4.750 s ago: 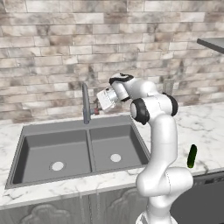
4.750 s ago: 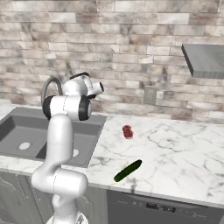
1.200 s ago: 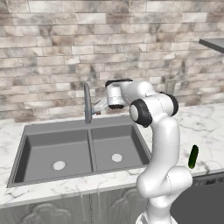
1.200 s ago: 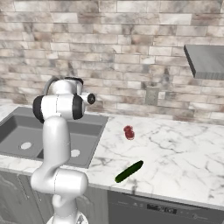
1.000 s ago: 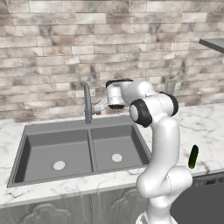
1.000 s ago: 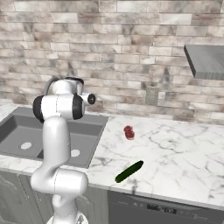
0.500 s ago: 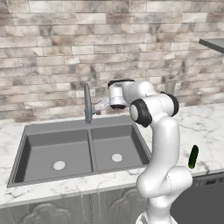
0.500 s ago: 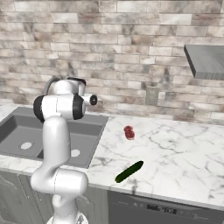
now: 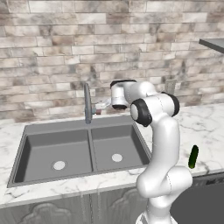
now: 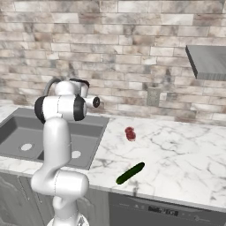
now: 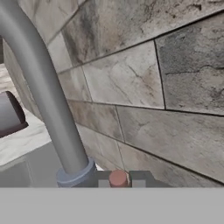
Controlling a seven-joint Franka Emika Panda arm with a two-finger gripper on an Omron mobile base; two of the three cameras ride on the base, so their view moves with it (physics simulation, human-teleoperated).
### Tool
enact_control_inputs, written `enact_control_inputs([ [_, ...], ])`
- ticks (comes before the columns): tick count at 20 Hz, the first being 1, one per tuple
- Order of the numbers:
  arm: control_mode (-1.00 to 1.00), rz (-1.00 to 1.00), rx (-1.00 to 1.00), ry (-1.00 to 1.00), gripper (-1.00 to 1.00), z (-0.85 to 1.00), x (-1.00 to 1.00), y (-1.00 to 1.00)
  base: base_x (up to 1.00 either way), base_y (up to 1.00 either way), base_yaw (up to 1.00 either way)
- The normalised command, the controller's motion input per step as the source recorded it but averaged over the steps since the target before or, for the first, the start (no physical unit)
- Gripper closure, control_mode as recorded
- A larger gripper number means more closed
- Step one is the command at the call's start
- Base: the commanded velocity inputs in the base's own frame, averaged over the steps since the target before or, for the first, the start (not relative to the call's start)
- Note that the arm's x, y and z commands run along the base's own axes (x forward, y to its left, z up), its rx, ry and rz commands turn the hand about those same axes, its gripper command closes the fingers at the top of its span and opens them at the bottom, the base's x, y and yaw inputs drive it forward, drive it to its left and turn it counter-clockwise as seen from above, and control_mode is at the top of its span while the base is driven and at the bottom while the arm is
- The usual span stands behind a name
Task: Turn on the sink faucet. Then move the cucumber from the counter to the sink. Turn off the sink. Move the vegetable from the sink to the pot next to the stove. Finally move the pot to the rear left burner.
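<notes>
The sink faucet (image 9: pixel 87 101) rises behind the dark double sink (image 9: pixel 26 131), and its grey spout (image 11: pixel 39 87) looms close in the hand view. My gripper (image 9: pixel 102 106) reaches in from the right at the faucet's base (image 11: pixel 76 177). It is shut, with the side lever's red tip (image 11: pixel 118 178) right at its fingertips (image 11: pixel 103 183). Whether they pinch the lever I cannot tell. The dark green cucumber (image 10: pixel 130 172) lies on the white marble counter (image 10: pixel 176 154) near its front edge, right of my arm, and it also shows as the cucumber (image 9: pixel 193 156) in the left base view.
A small red object (image 10: pixel 129 133) lies on the counter behind the cucumber, right of the sink (image 10: pixel 26 132). The brick wall (image 9: pixel 131 52) stands close behind the faucet. A grey shelf (image 10: pixel 207 62) juts out high on the right. A dark appliance front (image 10: pixel 167 212) sits below the counter.
Since the oldest frames my hand has turned beside the faucet's lever. Over the last second it has barely moved. The cucumber lies where it was.
</notes>
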Motion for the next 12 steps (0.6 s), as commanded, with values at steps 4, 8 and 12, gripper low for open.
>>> enact_control_inputs([
  [4,-1.00,-0.05,0.05,0.05,1.00,-0.73,-0.30,-0.70,0.00,0.00,0.00],
  [8,-1.00,-0.05,0.05,0.06,1.00,-0.75,-0.29,-0.71,0.00,0.00,0.00],
  [12,-1.00,-0.06,0.04,0.09,1.00,-0.76,-0.28,-0.71,0.00,0.00,0.00],
])
